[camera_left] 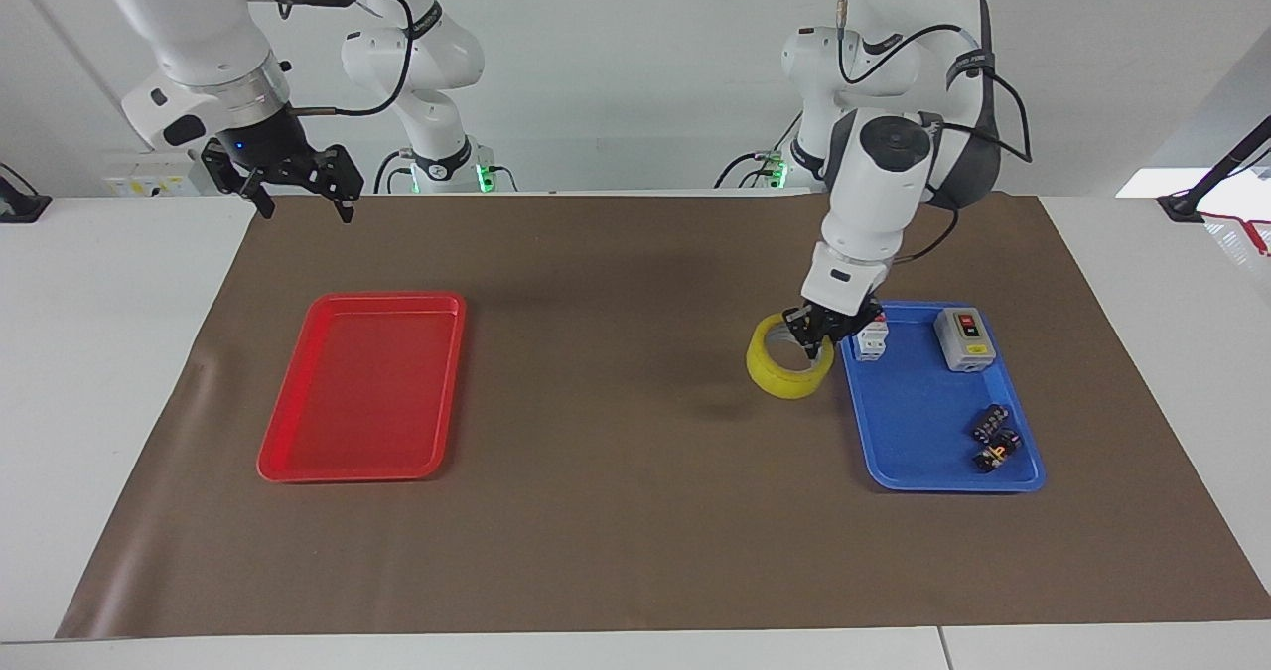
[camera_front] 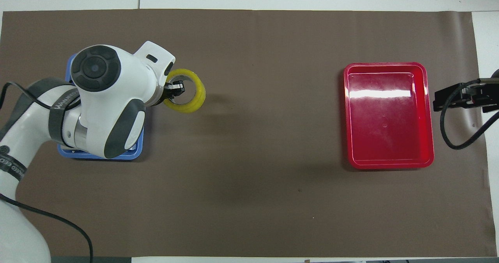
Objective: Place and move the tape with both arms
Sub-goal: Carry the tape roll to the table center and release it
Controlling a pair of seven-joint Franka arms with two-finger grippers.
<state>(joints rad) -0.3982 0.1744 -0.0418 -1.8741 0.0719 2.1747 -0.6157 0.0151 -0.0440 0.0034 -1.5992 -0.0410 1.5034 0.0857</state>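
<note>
Yellow tape, light and stiff, hangs over the table, rim-clamped by the left end effector; right end effector waits, fingers apart.

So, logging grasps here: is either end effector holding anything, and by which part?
The left end effector holds the tape by its ring wall, one finger inside the core, over the brown mat beside the blue tray. The right end effector holds nothing.
</note>
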